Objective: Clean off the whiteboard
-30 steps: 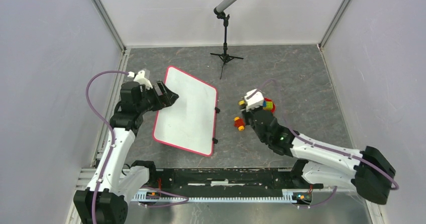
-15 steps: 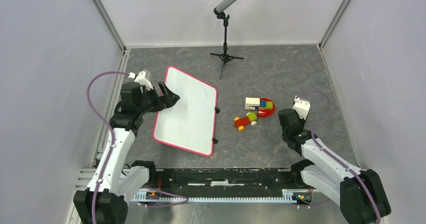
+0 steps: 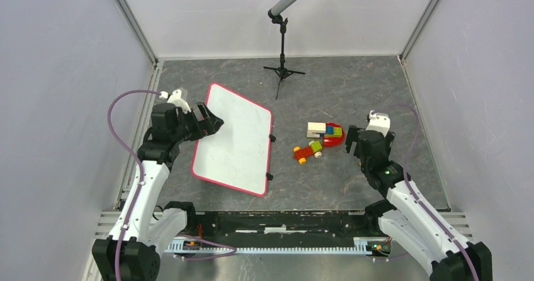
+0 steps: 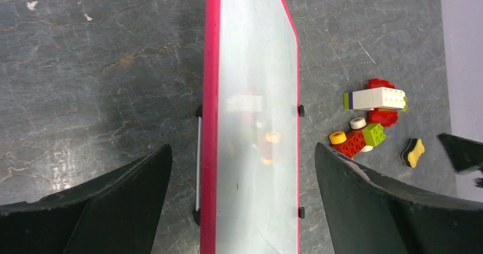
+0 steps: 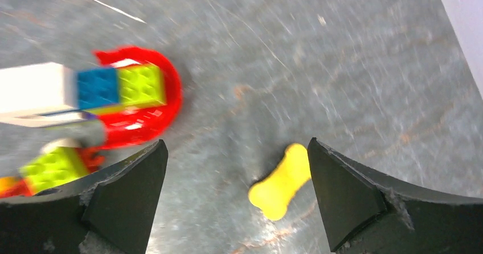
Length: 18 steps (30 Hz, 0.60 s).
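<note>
Whiteboard (image 3: 233, 139) propped at a tilt on desk (image 3: 352, 92), left of centre, long axis run far-to-near. Left hand (image 3: 213, 118) spread wide, empty, poised at board's left edge: nearer arm. Right hand (image 5: 236, 151) opened, empty, held over yellow bone-shaped eraser (image 5: 282, 181), well apart from board, toy bricks (image 3: 318, 141) between.

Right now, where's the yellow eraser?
Right wrist view: the yellow eraser lies on the table under the open right gripper, just right of the toy bricks.

1 whiteboard (image 3: 233, 139), 1 mic stand (image 3: 282, 41), 1 yellow bone-shaped pc (image 5: 282, 181), prob. 2 brick toys (image 3: 308, 150)
</note>
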{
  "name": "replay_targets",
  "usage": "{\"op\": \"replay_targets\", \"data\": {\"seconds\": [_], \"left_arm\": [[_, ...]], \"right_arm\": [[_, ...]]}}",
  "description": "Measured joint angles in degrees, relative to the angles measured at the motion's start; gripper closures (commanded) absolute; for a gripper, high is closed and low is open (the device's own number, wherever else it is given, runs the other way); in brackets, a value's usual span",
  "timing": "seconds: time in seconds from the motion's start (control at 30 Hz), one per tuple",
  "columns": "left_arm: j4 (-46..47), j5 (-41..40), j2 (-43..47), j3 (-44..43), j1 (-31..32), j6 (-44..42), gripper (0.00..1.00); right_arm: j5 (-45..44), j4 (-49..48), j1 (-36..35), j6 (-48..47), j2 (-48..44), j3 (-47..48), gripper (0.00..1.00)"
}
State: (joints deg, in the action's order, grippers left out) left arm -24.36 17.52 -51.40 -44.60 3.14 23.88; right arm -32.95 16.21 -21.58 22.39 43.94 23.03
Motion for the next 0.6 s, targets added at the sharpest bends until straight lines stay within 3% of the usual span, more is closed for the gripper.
{"op": "replay_targets", "data": {"seconds": [0.23, 0.33, 0.6], "left_arm": [[-1.16, -4.57, 3.48, -1.09, 0.00, -0.09, 0.00], [-2.12, -5.53, 5.25, -5.86, 0.00, 0.15, 0.00], [3.06, -1.95, 5.97, -20.70, 0.09, 0.72, 0.00]], "right_arm": [[15.56, -2.43, 0.00, -8.94, -9.99, 3.98, 0.02], [21.62, -2.69, -0.02, -11.98, -14.60, 4.35, 0.02], [25.79, -3.54, 0.00, -17.81, -18.73, 12.28, 0.02]]}}
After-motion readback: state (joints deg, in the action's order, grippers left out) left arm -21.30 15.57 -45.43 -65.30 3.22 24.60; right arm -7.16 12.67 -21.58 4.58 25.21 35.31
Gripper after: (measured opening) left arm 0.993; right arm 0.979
